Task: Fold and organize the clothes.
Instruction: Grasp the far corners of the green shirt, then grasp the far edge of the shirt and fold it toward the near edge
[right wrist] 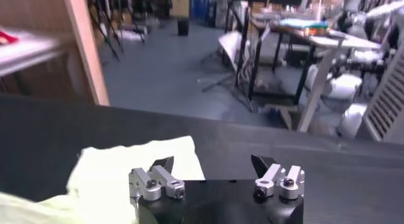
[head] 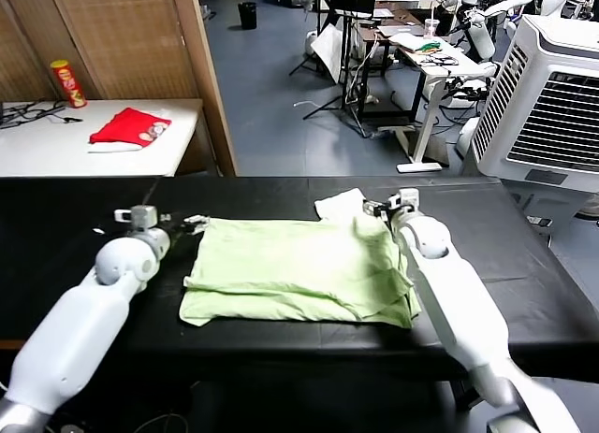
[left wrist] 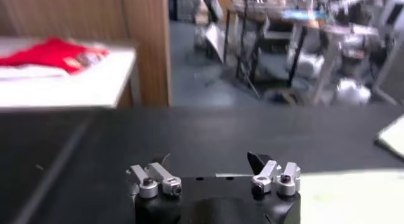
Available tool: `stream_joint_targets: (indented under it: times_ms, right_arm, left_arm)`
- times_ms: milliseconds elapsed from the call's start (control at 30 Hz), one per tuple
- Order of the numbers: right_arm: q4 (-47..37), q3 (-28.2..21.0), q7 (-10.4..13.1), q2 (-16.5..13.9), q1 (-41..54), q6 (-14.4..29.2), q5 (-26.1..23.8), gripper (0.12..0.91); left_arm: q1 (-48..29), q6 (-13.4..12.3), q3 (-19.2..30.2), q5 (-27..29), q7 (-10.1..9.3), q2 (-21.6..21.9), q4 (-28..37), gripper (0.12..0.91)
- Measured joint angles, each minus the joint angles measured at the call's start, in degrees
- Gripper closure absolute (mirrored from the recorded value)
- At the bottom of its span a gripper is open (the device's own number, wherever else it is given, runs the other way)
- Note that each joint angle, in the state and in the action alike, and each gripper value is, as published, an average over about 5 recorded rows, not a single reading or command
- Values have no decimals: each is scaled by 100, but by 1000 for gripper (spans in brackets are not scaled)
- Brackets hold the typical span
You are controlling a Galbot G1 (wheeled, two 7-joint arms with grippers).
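The pale green shirt (head: 299, 269) lies partly folded on the black tabletop (head: 84, 209), between the two hands. The left hand (head: 178, 229) sits just beside the shirt's left edge, fingers spread wide, holding nothing. The right hand (head: 382, 209) rests over the shirt's far right corner by the sleeve, also spread wide and empty

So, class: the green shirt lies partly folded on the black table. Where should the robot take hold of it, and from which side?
Probably at the sleeve that sticks out flat at the far edge of the shirt, coming from above with the open right gripper, which hangs beside it. It is a single loose layer, easy to pinch. The open left gripper sits by the shirt's other far corner.
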Motion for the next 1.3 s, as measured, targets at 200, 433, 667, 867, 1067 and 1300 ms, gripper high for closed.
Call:
stream_joint_targets:
  times_ms: [200, 433, 667, 867, 1067, 1300]
  right_arm:
    - [-684, -102, -190, 128, 287, 174, -123, 227]
    - [-1247, -24, -350, 313, 543, 294, -317, 237]
    - [-1447, 34, -507, 408, 548, 304, -417, 480]
    - [-1440, 91, -576, 411, 471, 523, -467, 770]
    - [-1201, 232, -505, 320, 251, 974, -406, 903]
    - [11, 236, -414, -17, -361, 1005, -90, 903]
  left_arm:
    - [-220, -78, 200, 150, 107, -233, 385, 232]
    - [-297, -129, 219, 186, 186, -435, 681, 237]
    - [-219, -139, 194, 217, 195, -445, 690, 530]
    - [-139, -146, 165, 222, 239, -398, 628, 842]
    - [-117, -166, 142, 270, 245, -370, 534, 897]
    - [22, -292, -45, 414, 230, -308, 323, 900]
